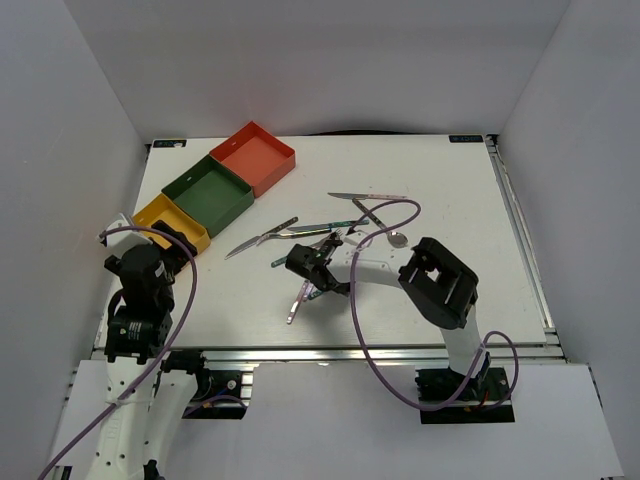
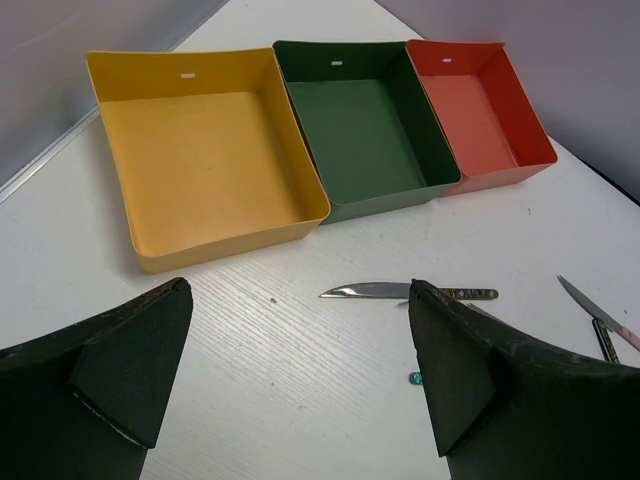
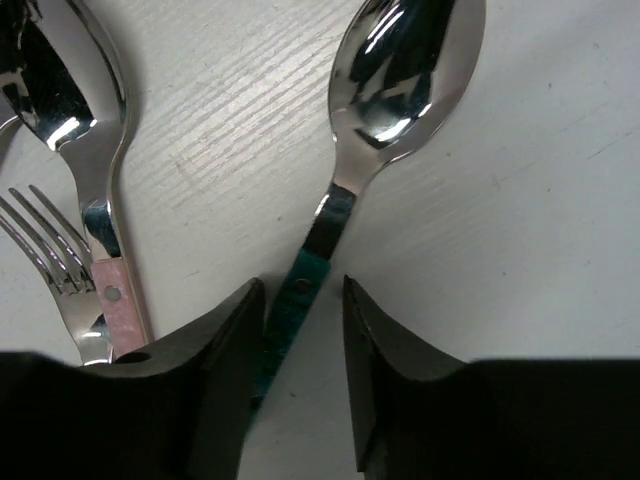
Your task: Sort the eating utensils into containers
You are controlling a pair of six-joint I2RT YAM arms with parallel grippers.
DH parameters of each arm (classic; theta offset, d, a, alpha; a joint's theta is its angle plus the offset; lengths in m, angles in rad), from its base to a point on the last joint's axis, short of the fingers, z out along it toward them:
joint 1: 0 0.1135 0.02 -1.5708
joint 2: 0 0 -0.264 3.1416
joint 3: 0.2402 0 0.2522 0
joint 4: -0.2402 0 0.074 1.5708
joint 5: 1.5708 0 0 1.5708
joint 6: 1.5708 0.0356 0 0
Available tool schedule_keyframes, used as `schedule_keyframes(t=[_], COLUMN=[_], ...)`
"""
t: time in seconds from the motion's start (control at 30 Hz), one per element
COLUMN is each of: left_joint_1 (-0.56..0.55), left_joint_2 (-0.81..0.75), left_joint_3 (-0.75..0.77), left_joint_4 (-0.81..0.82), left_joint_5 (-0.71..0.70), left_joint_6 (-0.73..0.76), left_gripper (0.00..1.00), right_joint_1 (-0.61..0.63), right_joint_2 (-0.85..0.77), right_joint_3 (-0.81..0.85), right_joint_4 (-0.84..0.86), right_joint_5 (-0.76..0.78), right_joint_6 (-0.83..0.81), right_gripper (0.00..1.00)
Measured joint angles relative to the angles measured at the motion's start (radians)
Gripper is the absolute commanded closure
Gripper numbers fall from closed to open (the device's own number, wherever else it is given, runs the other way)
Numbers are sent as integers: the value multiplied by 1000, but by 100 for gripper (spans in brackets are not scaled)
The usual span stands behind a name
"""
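The left arm's black two-finger gripper (image 2: 298, 320) hangs released at the near left. Its fingers (image 2: 130, 370) are spread wide above the white wood-grain table (image 1: 450, 200) and hold nothing. Just beyond them lies a shiny metal knife with a speckled black handle (image 2: 400, 291). To its right is a second knife with a pale pink handle (image 2: 595, 312), partly cut off by the edge of the view.

The right arm's gripper (image 3: 302, 290) is down at the table's middle, among the scattered cutlery. Its fingers straddle the teal-green handle of a shiny metal spoon (image 3: 400, 90), which lies flat with its bowl pointing away. The handle rests against one finger and a strip of bare table shows before the other, so the claw is narrowly parted, not clenched. Just beside it lie a pink-handled spoon (image 3: 75, 110) and a silver fork (image 3: 50, 250), the tines next to that spoon's neck.

Farther out, more slim utensils lie criss-crossed in a loose cluster (image 1: 350, 225). At the far left stand three square shallow trays in a touching row: the yellow tray (image 2: 200, 240) nearest, the dark green tray (image 2: 380, 205) in the middle and the red-orange tray (image 2: 500, 175) farthest.
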Motion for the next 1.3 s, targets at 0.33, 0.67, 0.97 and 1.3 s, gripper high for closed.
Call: schedule_keyframes(t=[0.33, 0.67, 0.97, 1.3], left_joint_1=[0, -146, -369, -371], left_joint_2=[37, 218, 356, 389], left_joint_3=[1, -40, -93, -117], left_joint_4=[8, 220, 378, 456], left_joint_5=[90, 581, 628, 615], left_joint_6=[12, -150, -275, -338], left_gripper=[2, 2, 11, 98], right_joint_1=[-17, 1, 49, 100], right_joint_2=[-130, -578, -672, -593], right_joint_3=[-173, -459, -421, -304], right_joint_4=[57, 607, 860, 883], right_joint_5=[-17, -254, -542, -651], right_joint_6=[53, -741, -1086, -1180], right_gripper=[100, 100, 100, 100])
